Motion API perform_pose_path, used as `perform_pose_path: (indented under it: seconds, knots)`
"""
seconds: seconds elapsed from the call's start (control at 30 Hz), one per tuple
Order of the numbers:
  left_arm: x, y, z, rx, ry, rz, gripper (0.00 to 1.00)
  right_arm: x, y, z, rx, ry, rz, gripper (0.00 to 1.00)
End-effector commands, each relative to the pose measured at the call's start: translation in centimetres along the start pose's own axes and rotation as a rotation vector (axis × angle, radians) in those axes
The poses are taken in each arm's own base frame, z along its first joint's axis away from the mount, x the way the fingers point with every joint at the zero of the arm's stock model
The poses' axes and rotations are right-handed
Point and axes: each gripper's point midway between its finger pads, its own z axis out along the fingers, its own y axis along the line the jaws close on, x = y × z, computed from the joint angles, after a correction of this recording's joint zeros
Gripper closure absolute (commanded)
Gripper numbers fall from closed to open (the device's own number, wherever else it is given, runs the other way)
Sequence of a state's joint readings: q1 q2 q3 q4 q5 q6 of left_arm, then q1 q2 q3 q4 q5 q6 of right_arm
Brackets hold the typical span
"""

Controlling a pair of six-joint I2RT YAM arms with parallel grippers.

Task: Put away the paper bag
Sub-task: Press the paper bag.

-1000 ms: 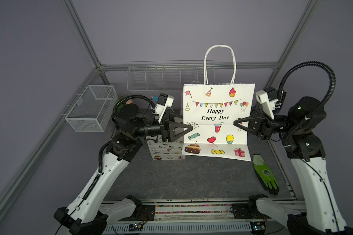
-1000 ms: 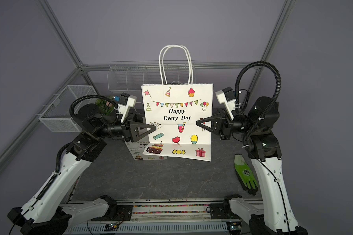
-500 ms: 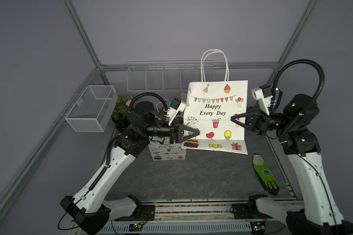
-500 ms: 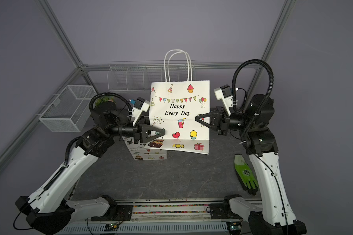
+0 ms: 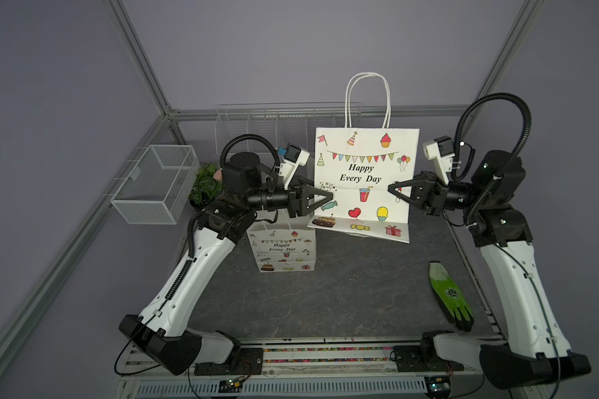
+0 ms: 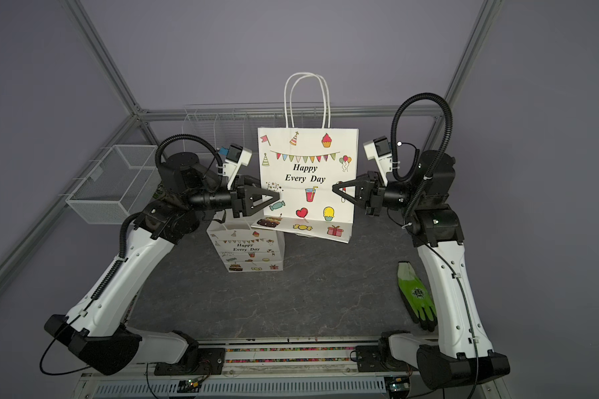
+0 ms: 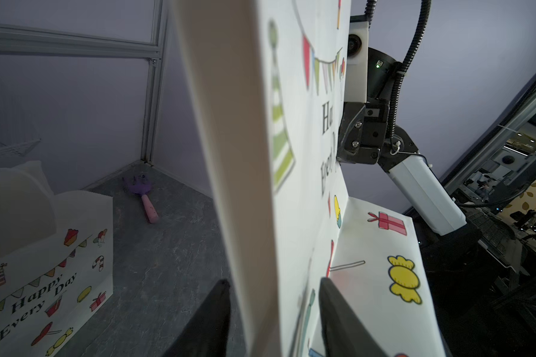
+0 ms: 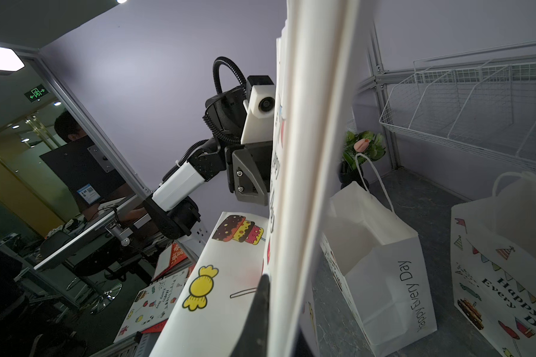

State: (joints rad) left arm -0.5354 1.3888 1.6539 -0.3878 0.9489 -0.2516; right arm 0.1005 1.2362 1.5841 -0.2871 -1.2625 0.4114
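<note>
Paper bag (image 5: 363,155) upright again, contents unseen

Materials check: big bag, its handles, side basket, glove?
Large bag: matte white printed paper, with a crisp fold near the base. Handles: white twisted cord, probably paper. Basket: white-coated wire mesh. Glove: green fabric, seemingly knit, with dark fingertips that may be rubber-coated.

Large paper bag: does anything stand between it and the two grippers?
Nothing visible does. The right gripper is shut on one side edge of the large paper bag. The left gripper has its jaws on both sides of the opposite edge; whether they press it is unclear.
</note>
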Motion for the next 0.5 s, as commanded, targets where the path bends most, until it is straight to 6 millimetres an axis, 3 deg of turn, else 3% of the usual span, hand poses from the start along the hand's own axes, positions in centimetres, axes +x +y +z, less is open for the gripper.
perform_pose_path:
  seconds: [0.0, 0.4, 0.47]
  knots:
    - [0.4, -0.9, 0.1, 0.071, -0.003, 0.001, 0.52, 0.7, -0.9, -0.1, 0.014, -0.027, -0.032, 0.93]
    - [1.6, -3.4, 0.1, 0.191, -0.014, 0.003, 0.57, 0.0, 0.8, 0.1, -0.032, -0.061, -0.05, 0.93]
    - [1.7, -3.5, -0.1, 0.182, -0.012, 0.01, 0.68, 0.0, 1.3, 0.1, -0.04, -0.057, -0.054, 0.93]
